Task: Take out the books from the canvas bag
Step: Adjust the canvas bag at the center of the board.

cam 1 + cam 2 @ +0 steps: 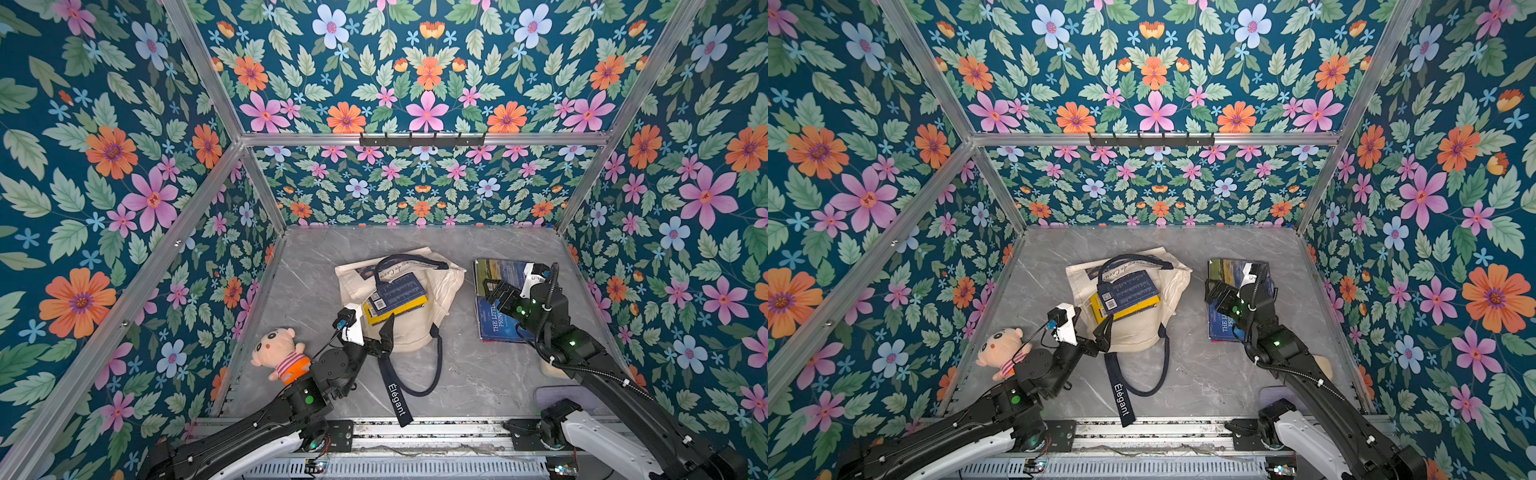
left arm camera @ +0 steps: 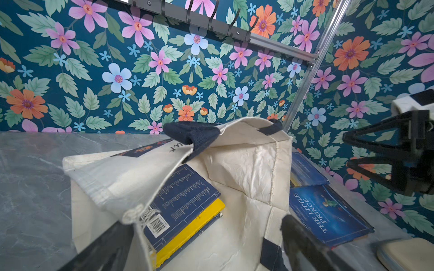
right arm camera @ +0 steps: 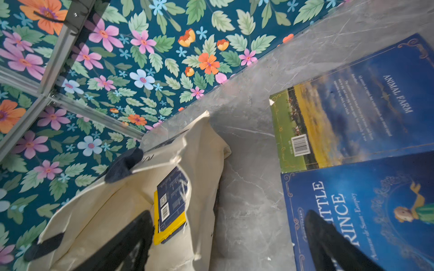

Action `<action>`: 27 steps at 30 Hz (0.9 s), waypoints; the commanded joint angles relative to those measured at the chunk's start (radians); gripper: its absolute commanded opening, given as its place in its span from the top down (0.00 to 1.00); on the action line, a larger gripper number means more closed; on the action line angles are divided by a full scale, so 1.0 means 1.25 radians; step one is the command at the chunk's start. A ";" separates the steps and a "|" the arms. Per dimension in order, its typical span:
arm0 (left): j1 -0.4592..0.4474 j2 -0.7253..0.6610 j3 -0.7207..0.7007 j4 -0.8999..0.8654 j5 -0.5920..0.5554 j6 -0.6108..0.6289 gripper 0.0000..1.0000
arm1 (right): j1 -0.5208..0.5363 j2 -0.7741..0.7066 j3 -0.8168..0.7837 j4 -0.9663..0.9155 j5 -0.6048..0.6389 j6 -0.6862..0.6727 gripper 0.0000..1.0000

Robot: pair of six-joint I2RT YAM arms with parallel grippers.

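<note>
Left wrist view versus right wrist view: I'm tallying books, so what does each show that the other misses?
Only left wrist: the open right gripper and a cream pad. Only right wrist: the title and barcode on Animal Farm. Both: the canvas bag holding a navy book over a yellow book, and The Little Prince on the table.

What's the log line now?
left gripper: jaws open at canvas bag; right gripper: jaws open over Little Prince book; Animal Farm book: out; blue book, yellow book: in bag

Both top views look steeply down over the table (image 1: 478, 382); both wrist cameras (low, close) share the canvas bag (image 2: 246, 164).
</note>
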 commanded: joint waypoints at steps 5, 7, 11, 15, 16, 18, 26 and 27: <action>-0.005 0.038 0.179 -0.294 0.023 0.007 0.00 | 0.001 -0.044 -0.058 0.007 -0.050 -0.056 0.01; -0.005 0.056 0.220 -0.346 -0.001 0.019 0.00 | 0.001 -0.060 -0.082 0.031 -0.051 -0.055 0.01; -0.005 0.090 0.318 -0.428 -0.025 0.048 0.00 | 0.001 -0.099 -0.106 0.043 -0.051 -0.047 0.01; -0.006 0.137 0.408 -0.483 -0.011 0.145 0.00 | 0.000 -0.152 -0.122 0.017 -0.028 -0.050 0.01; -0.005 0.157 0.428 -0.503 -0.007 0.162 0.00 | 0.001 -0.164 -0.130 0.018 -0.020 -0.050 0.01; -0.006 0.200 0.463 -0.546 0.000 0.192 0.00 | 0.001 -0.185 -0.147 0.029 -0.018 -0.046 0.01; -0.007 0.358 0.516 -0.572 0.039 0.291 0.00 | 0.001 -0.207 -0.152 0.023 -0.035 -0.035 0.01; -0.007 0.384 0.522 -0.574 0.037 0.314 0.00 | 0.001 -0.211 -0.156 0.023 -0.033 -0.032 0.01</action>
